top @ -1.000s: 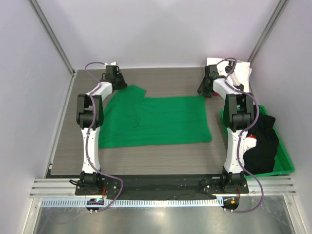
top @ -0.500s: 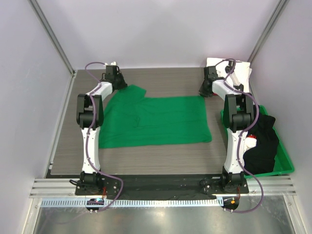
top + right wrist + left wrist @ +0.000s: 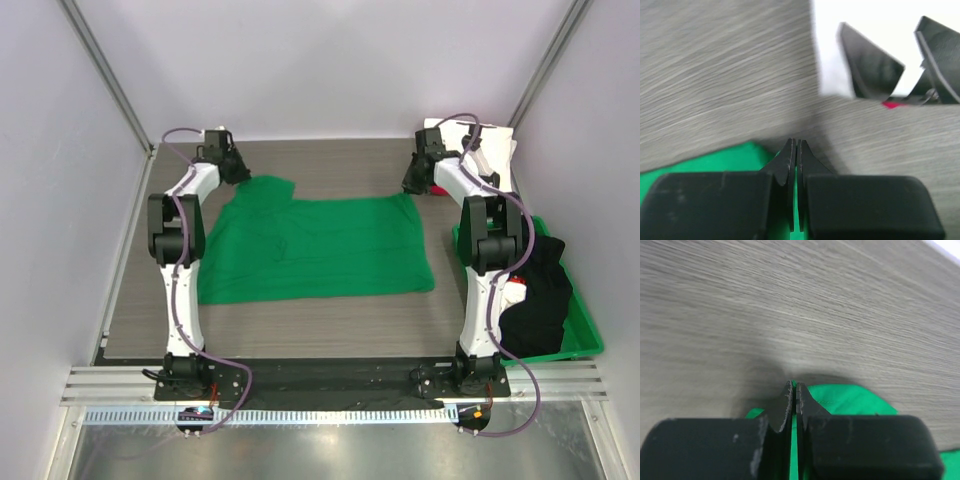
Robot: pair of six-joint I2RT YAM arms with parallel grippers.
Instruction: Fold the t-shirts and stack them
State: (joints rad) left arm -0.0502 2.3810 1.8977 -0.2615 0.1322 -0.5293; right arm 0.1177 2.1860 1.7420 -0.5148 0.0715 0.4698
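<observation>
One green t-shirt: flat, mid-table.
Left gripper: pinching its far-left corner.
Right gripper: pinching its far-right corner.
One bin: right edge, holding black t-shirts, count unclear.

Both arms outstretched, fingers pinched together

The top camera looks down on the whole table from above and behind the arm bases. Each wrist camera looks along its own fingers, close to the tabletop. All views share corners of the green shirt, at 11 and 1 o'clock.
</observation>
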